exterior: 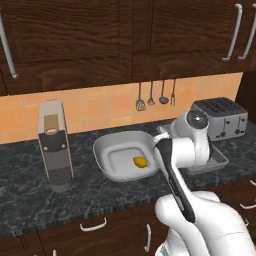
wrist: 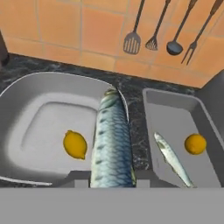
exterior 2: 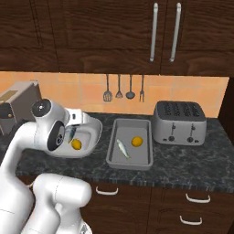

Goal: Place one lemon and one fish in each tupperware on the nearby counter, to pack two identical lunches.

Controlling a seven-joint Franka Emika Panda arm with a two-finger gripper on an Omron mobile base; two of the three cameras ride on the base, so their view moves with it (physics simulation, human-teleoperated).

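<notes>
So the fish [wrist: 111, 140] is pinched lengthwise between the fingers [wrist: 111, 181], which are clamped narrow on it at the 6 o'clock edge of the hand view. It's a scaly blue-silver one, and it hangs over the right-hand rim of the tupperware [wrist: 26, 98], pointing toward 12 o'clock. From the right base view you can just see a sliver of that fish [exterior 2: 71, 133] poking out beside the arm's wrist, above the tub [exterior 2: 93, 132].

Inside that tupperware there's already a lemon [wrist: 75, 145] sitting on the floor of the tub, at about 9 o'clock from the held fish and just beside it. Same lemon [exterior: 141, 162] shows in the left base view, right of centre in the tub [exterior: 107, 150].

At 3 o'clock from the tub, close by on the dark speckled worktop [exterior 2: 183, 160], is a grey rectangular tray [exterior 2: 130, 162]. It holds a second, smaller fish [exterior 2: 122, 148] lying at a slant and another lemon [exterior 2: 136, 141] at roughly 2 o'clock from it, near but not touching.

Further right is a silver four-slot toaster [exterior 2: 178, 122]. At 12 o'clock, four utensils [exterior 2: 124, 89] hang on the orange tile wall. Way over at 9 o'clock in the left base view stands a tall grey coffee machine [exterior: 54, 145].
</notes>
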